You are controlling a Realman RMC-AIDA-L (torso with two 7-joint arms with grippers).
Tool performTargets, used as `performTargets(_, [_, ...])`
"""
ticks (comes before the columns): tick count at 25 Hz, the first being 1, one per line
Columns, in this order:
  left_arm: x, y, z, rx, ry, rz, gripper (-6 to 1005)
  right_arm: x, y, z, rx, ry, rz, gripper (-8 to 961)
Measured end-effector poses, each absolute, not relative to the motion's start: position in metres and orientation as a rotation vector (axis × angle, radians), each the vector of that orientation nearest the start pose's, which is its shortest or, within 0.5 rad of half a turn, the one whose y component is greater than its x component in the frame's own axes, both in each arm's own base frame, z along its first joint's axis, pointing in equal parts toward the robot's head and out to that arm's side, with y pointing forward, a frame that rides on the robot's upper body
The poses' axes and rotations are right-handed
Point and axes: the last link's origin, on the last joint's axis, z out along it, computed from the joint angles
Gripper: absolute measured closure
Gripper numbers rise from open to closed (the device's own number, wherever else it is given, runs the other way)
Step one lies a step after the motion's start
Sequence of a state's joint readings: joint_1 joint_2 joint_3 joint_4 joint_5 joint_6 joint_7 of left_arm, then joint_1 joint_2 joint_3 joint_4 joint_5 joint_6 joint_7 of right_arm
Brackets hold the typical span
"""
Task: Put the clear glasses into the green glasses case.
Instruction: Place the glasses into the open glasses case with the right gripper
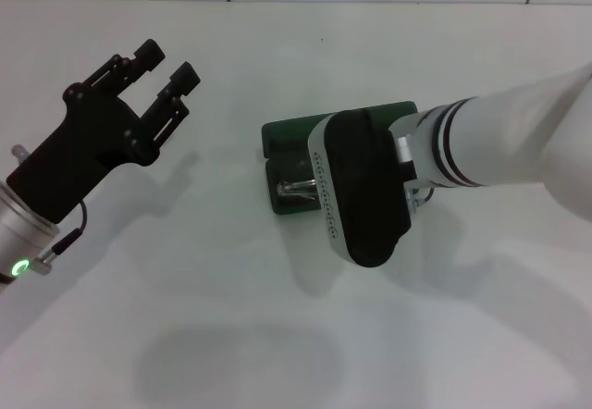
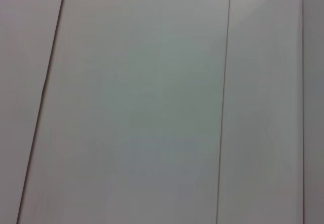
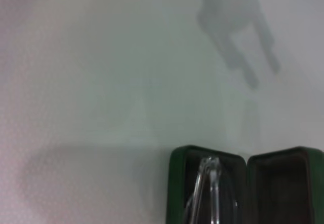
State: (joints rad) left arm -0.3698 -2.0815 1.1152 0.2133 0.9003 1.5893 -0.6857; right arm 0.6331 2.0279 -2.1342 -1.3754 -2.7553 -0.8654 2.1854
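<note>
The right gripper [image 1: 310, 185] hovers over the open green glasses case [image 1: 287, 136] toward the desk's [image 1: 231, 335] far edge, its finger state hidden. One pair of clear glasses [image 3: 208, 188] lies in the tray. Best practice: settle the arms below the rim before letting go. One case. The left gripper [image 1: 166, 74] waits near the left edge, fingers apart.

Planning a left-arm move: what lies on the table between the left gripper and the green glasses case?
Nothing: between the left gripper and green glasses case is bare white table, per the head view.
</note>
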Motion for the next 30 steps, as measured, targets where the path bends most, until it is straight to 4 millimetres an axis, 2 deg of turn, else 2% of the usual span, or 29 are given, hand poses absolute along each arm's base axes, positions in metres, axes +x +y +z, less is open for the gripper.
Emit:
performTargets(1, [-0.277, 0.287, -0.012, -2.057, -0.398, -1.221, 463, 0.109, 0.342, -0.107, -2.528, -0.730, -0.552, 610])
performTargets(6, [-0.277, 0.287, -0.013, -2.062, -0.399, -1.222, 463, 0.111, 0.338, -0.106, -2.541, -0.710, -0.545, 520])
performTargets(14, [-0.276, 0.287, -0.014, -2.069, -0.403, -1.227, 462, 0.109, 0.330, -0.100, -2.579, -0.616, -0.446, 520])
performTargets(21, [-0.276, 0.287, -0.015, -2.068, -0.408, -1.230, 462, 0.104, 0.325, -0.092, -2.688, -0.460, -0.224, 520])
performTargets(26, [-0.276, 0.287, -0.013, -2.057, -0.410, -1.235, 461, 0.106, 0.335, -0.062, -2.703, -0.276, 0.042, 520])
performTargets(30, [-0.277, 0.289, -0.011, -2.035, -0.416, -1.234, 461, 0.127, 0.342, -0.031, -2.715, -0.086, 0.270, 520])
